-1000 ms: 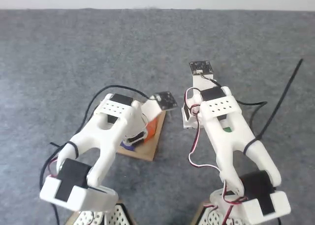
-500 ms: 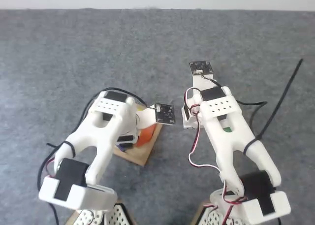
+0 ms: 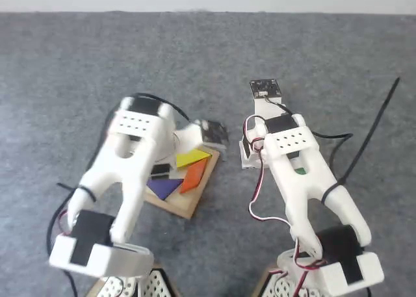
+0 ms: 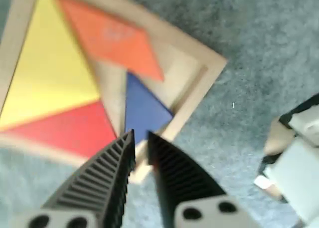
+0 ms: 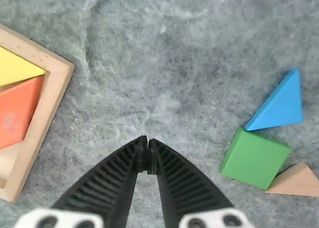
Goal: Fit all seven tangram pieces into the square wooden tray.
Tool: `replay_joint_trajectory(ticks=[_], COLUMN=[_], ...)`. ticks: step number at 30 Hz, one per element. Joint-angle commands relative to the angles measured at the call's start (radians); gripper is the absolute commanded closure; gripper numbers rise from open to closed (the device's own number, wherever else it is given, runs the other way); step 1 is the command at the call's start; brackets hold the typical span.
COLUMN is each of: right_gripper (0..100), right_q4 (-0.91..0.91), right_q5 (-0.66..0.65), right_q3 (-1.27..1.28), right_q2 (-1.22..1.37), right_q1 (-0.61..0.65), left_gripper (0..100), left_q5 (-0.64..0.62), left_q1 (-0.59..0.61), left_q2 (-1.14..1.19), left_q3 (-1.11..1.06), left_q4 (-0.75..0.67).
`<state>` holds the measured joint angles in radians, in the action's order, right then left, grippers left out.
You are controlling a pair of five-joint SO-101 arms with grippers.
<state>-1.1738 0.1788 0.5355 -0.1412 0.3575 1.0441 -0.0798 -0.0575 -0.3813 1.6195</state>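
Four pieces seated, three loose

Grey tabletop carries the square wooden tray under the left arm; left tool hovers at the tray's rim, fingers a thin gap apart, gripping nothing; right tool hangs over bare tabletop, fingers together; in the tray lie a yellow triangle, red triangle, orange piece and dark blue triangle; outside it cluster a green square, light blue triangle and tan triangle.

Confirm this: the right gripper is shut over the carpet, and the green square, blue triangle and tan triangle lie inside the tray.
No: the green square, blue triangle and tan triangle lie on the carpet outside the tray, as the right wrist view shows. The right gripper is shut.
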Motion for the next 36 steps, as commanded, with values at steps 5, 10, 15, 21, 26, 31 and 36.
replay_joint_trajectory(ticks=[5,10,15,21,26,31,36], right_gripper=[99.0,99.0,99.0,99.1,99.1,99.1,99.1], right_q4=[-0.028,0.030,0.110,0.185,0.174,0.116,0.113], right_q5=[-0.100,-0.098,-0.086,-0.069,-0.023,0.048,0.072], right_q3=[-0.035,-0.046,-0.091,-0.161,-0.212,-0.273,-0.304], right_q2=[-0.090,-0.047,0.056,0.189,0.291,0.314,0.311], right_q1=[0.174,0.392,0.507,0.552,0.496,0.415,0.410], left_gripper=[98,98,98,98,98,98,98], left_q5=[-0.489,-0.646,-0.727,-0.772,-0.772,-0.772,-0.772], left_q1=[0.362,0.563,0.638,0.586,0.529,0.531,0.534], left_q2=[-0.290,-0.270,-0.252,-0.252,-0.252,-0.252,-0.252], left_q3=[-0.027,-0.188,-0.314,-0.440,-0.456,-0.463,-0.496], left_q4=[-0.175,-0.328,-0.462,-0.600,-0.624,-0.640,-0.675])
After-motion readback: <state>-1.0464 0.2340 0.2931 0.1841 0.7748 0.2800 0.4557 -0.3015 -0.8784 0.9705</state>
